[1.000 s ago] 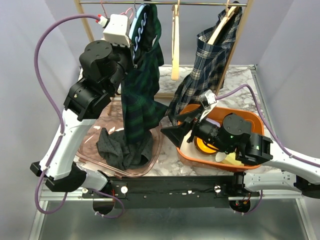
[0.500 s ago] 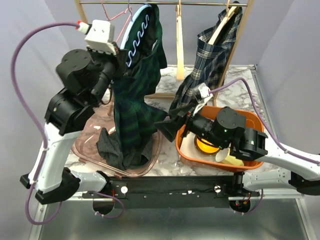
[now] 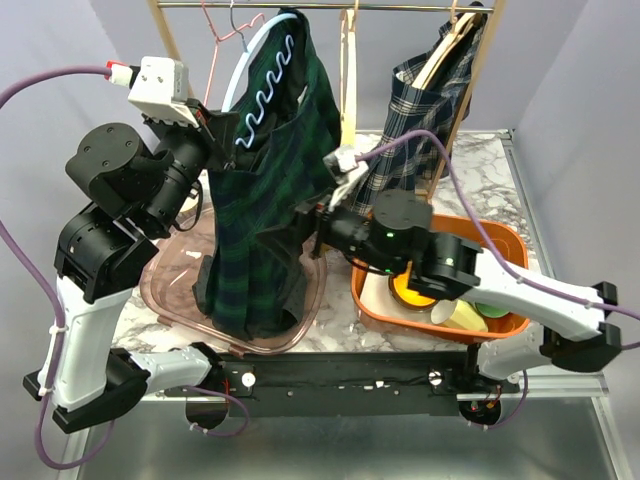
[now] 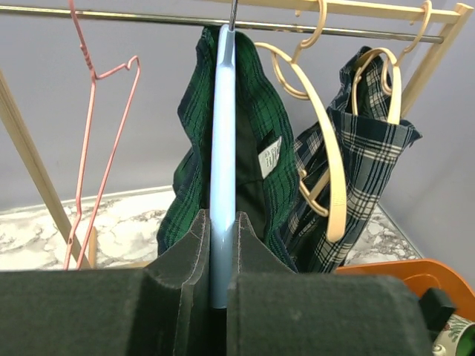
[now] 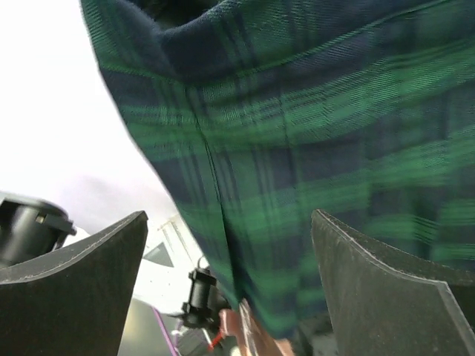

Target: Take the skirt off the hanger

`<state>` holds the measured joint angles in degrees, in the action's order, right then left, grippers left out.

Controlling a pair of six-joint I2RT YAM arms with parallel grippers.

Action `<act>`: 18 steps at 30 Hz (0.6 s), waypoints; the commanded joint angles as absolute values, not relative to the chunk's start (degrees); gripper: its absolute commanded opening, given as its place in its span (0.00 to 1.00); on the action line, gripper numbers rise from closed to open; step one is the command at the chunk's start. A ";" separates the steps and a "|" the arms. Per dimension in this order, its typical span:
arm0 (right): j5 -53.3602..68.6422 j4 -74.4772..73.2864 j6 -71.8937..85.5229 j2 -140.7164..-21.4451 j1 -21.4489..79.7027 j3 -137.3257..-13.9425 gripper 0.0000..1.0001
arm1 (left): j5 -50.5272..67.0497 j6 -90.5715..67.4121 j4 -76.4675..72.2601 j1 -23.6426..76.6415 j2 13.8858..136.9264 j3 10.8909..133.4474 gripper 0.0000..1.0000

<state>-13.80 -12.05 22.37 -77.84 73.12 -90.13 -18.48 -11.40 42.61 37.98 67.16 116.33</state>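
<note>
- The green plaid skirt [image 3: 265, 200] hung on the pale blue hanger [image 4: 223, 133], whose hook sat on the rail [image 4: 111, 13]. Its hem drooped well below the rail into the pink tray [image 3: 165, 290] on the worktop [image 3: 480, 150].
- Our left pincer [image 4: 220, 230] was clamped shut on the hanger's lower end, below the rail.
- Our right pincer [image 5: 230, 252] stood wide open, also below the rail. The skirt's cloth faced the gap between its fingers, and as far as we could see it gripped nothing.
- We judged the step in hand to be taking hold of the cloth so that it could be drawn off the hanger.
- To do that well, the right pincer needed to push in until a fold sat deep between its fingers before closing. A shallow pinch on such loose cloth would likely slip.
- The pull ought to run along the hanger's arm and away from the rail, with the left pincer steadying the hanger so that the hook did not jump off.
- The other checked garment [image 3: 425, 110] hung from the rail just beside the skirt, and we thought it wise to keep clear of it.
</note>
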 commanded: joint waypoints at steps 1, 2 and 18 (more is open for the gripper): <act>-13.43 -6.95 29.78 -82.70 73.91 -91.93 0.98 | -21.96 -15.72 32.61 37.97 64.07 115.14 0.00; -14.58 -5.81 30.66 -84.45 74.18 -92.19 0.98 | -22.41 -16.25 32.26 37.97 63.81 114.09 0.00; -18.01 -2.02 33.57 -93.78 76.11 -90.28 0.20 | -26.28 -19.34 29.17 37.88 62.22 111.53 0.00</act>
